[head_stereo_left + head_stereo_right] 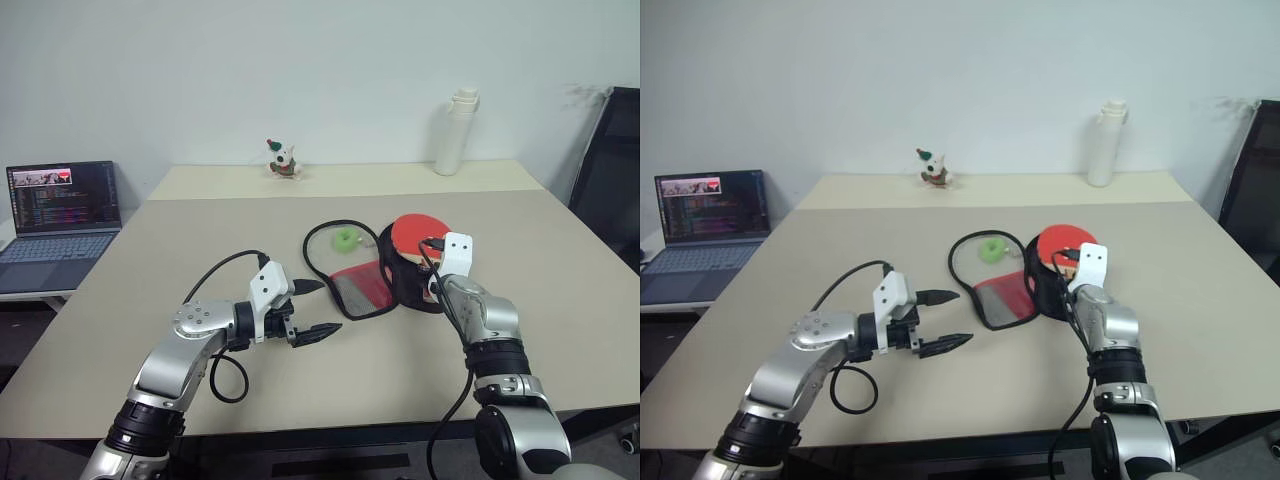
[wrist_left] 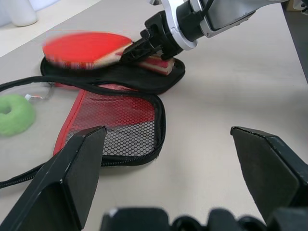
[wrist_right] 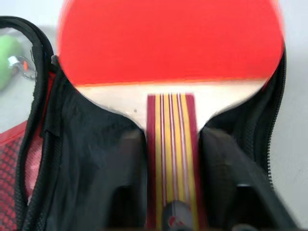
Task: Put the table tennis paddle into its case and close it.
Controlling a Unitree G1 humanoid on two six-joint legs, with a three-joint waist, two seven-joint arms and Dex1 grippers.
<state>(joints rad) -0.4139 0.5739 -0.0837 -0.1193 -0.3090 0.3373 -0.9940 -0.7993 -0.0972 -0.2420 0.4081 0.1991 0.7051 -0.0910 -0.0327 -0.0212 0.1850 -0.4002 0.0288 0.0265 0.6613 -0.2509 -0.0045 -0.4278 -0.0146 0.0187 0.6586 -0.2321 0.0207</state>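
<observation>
paddle (image 3: 171, 41) handle end hidden between right gripper (image 2: 139, 48) fingers.

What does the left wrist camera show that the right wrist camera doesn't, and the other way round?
Left wrist view: the left gripper wide open over the table, the case's red mesh flap folded open, and the right gripper at the paddle's handle. Right wrist view: the handle's stripes close up, between the right gripper's fingers. Both show the red paddle lying on the open black case, plus the green tag.

Beige table (image 1: 150, 270): open case (image 1: 365, 285), white bottle (image 1: 456, 132), figurine (image 1: 283, 160).
</observation>
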